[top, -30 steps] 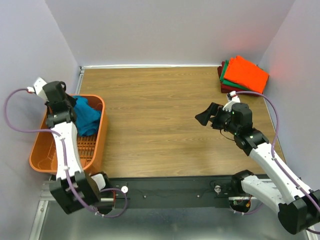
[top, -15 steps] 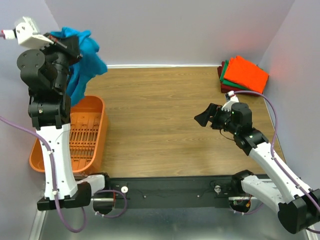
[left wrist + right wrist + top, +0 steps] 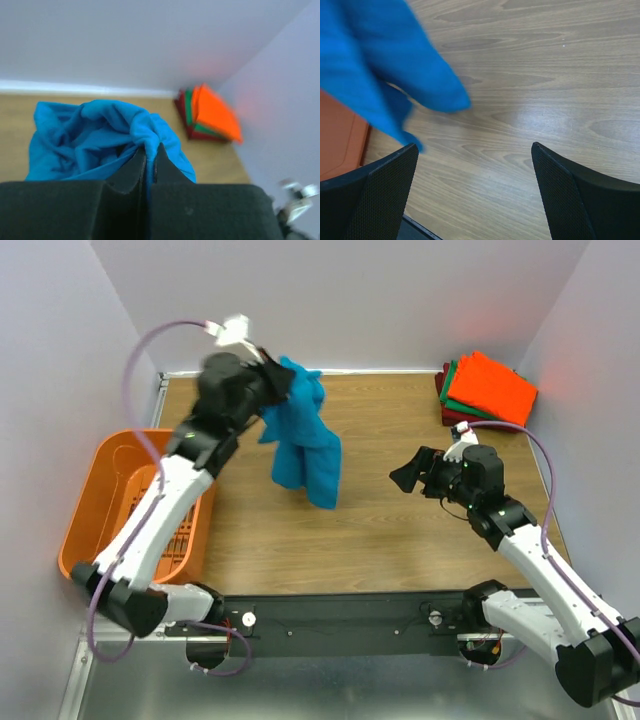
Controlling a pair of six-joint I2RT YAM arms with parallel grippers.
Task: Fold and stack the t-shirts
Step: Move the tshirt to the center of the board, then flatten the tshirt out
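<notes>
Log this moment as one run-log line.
left gripper: shut on teal t-shirt, hanging over table | right gripper: open, empty | folded stack: far right corner | basket: left side

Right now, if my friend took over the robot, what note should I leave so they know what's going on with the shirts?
Left end effector: shut on the teal-blue t-shirt, holding it bunched up in the air above the table, to the right of the orange basket.
Right end effector: open, holding nothing, above the right half of the table.
Done: orange, green and dark red shirts lie folded in a stack in the far right corner.
Left to do: lay the teal-blue t-shirt flat, fold it, and put it on the stack.
</notes>
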